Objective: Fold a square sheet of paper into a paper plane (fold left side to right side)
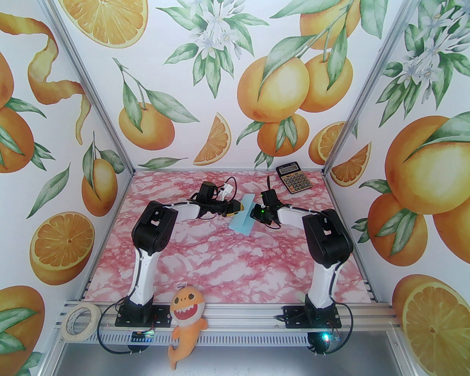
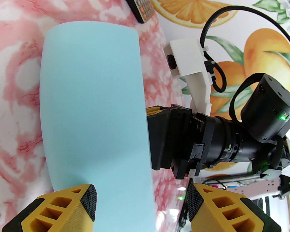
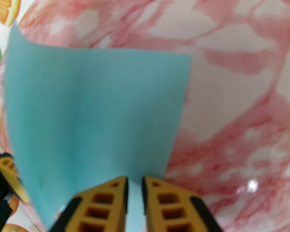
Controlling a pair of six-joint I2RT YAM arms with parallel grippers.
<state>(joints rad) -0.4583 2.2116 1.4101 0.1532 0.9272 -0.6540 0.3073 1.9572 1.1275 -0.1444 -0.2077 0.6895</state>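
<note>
The square sheet of paper (image 1: 243, 217) is pale light-blue and bowed upward over the pink marble table (image 1: 235, 264), between my two grippers. My right gripper (image 3: 135, 183) is shut on the sheet's (image 3: 95, 113) near edge, its yellow fingers almost touching. My left gripper (image 2: 141, 204) stands open, its fingers wide apart. The sheet's (image 2: 93, 108) edge runs between them, nearer the right pad, and I cannot tell if it touches. In the left wrist view the right gripper (image 2: 156, 138) meets the sheet's right edge. In the top view the left gripper (image 1: 238, 208) and right gripper (image 1: 254, 214) flank it. A paper plane is out of view.
A black-and-gold calculator (image 1: 294, 179) lies at the table's back right corner, just beyond the right arm; its corner (image 2: 141, 10) shows in the left wrist view. An orange plush shark (image 1: 187, 319) and a tape roll (image 1: 80, 323) sit on the front rail.
</note>
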